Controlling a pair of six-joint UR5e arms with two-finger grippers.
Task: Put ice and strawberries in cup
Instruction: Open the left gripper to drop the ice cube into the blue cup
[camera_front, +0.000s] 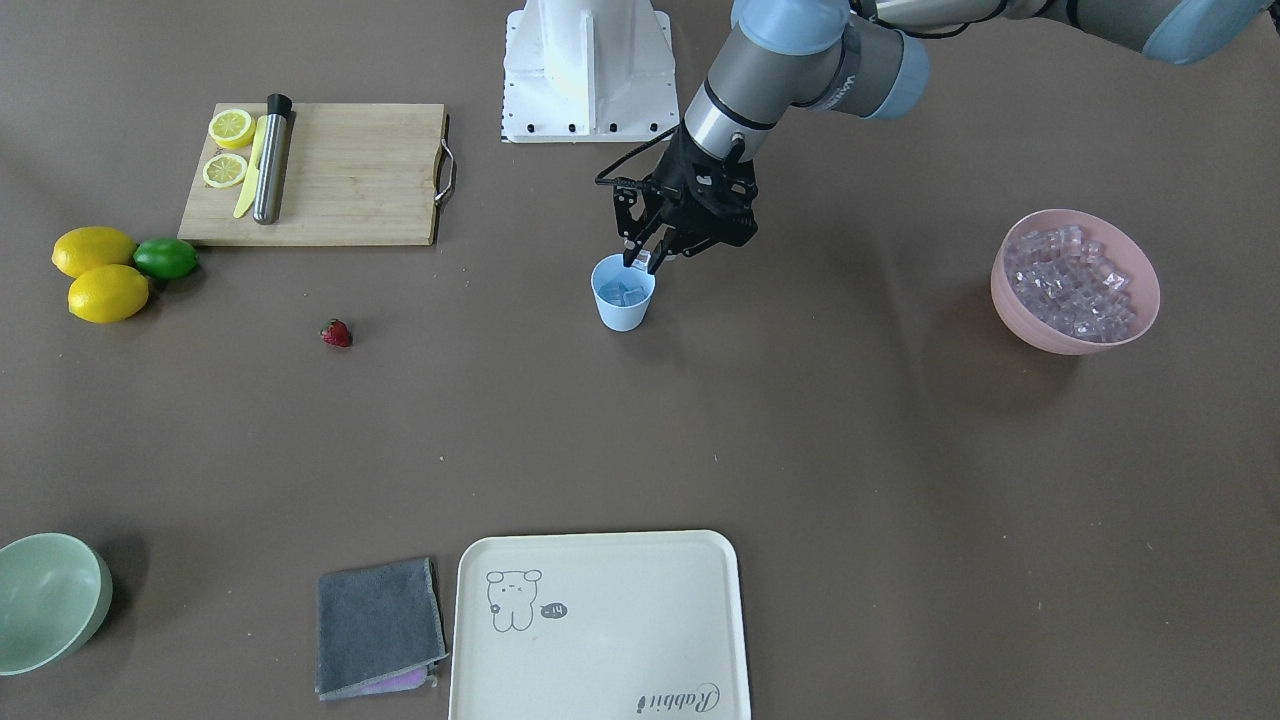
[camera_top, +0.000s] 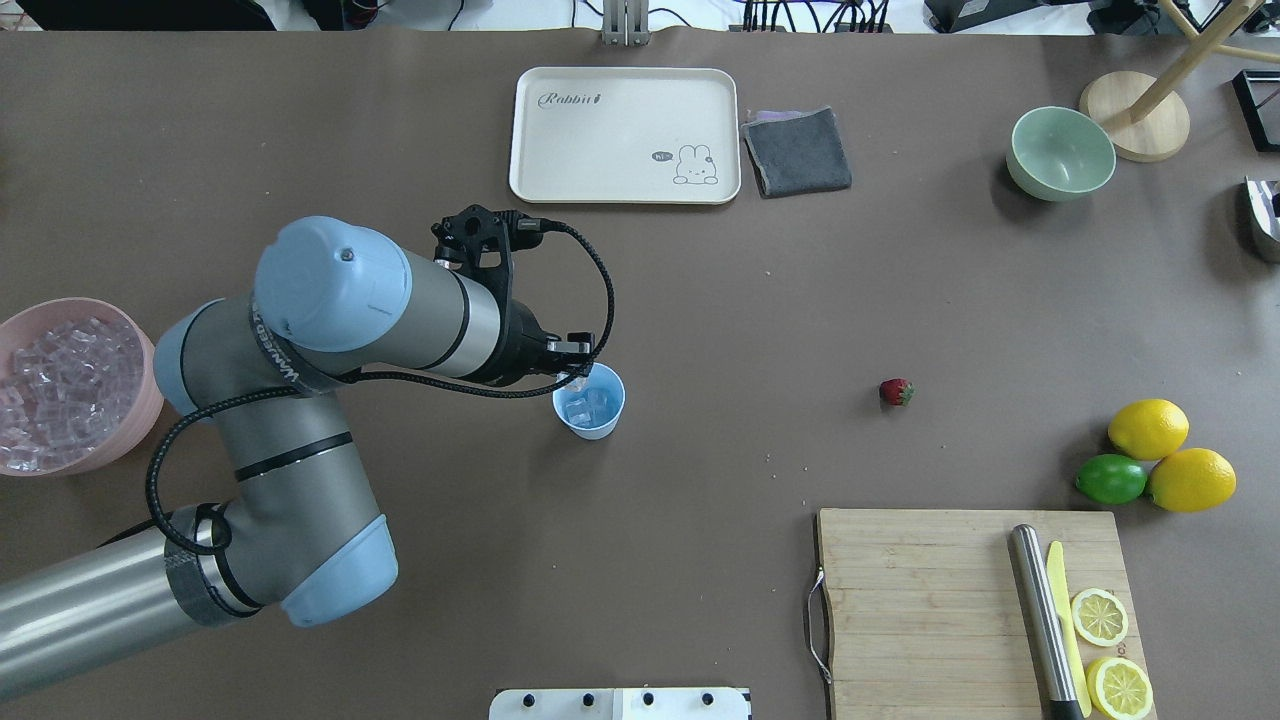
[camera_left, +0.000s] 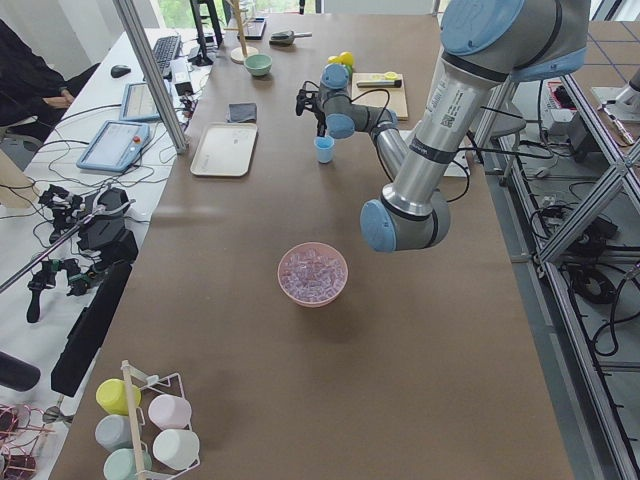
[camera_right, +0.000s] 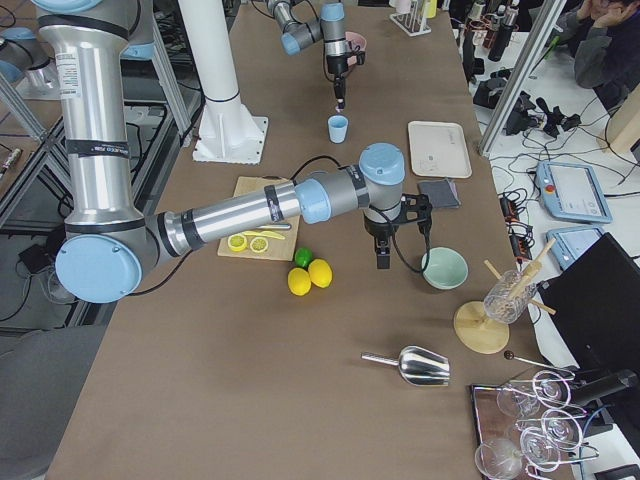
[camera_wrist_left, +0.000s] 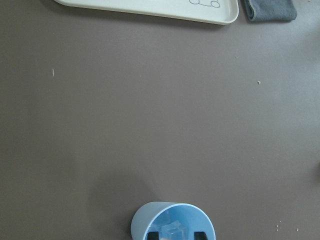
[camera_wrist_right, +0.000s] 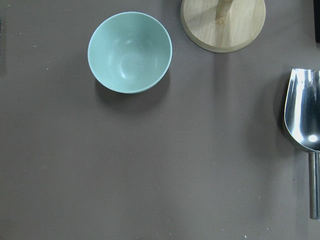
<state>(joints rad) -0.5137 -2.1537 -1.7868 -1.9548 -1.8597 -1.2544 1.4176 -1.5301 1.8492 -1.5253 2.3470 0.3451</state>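
The light blue cup (camera_front: 622, 305) stands upright mid-table with a few ice cubes (camera_front: 620, 293) inside. It also shows in the overhead view (camera_top: 590, 412). My left gripper (camera_front: 640, 260) hangs just above the cup's rim and is shut on one ice cube (camera_wrist_left: 175, 231). The rest of the ice fills a pink bowl (camera_front: 1060, 340) far off to the robot's left. The strawberry (camera_front: 336, 333) lies alone on the table, well apart from the cup, and shows in the overhead view (camera_top: 896, 391). My right gripper (camera_right: 383, 262) hangs near the pale green bowl (camera_right: 443, 268); I cannot tell whether it is open or closed.
A cream tray (camera_front: 600, 640) and a grey cloth (camera_front: 378, 625) lie at the table's far edge. A wooden cutting board (camera_front: 350, 175) holds lemon halves, a metal rod and a yellow knife. Two lemons and a lime (camera_front: 166, 257) sit beside it. A metal scoop (camera_wrist_right: 302, 117) lies near the green bowl.
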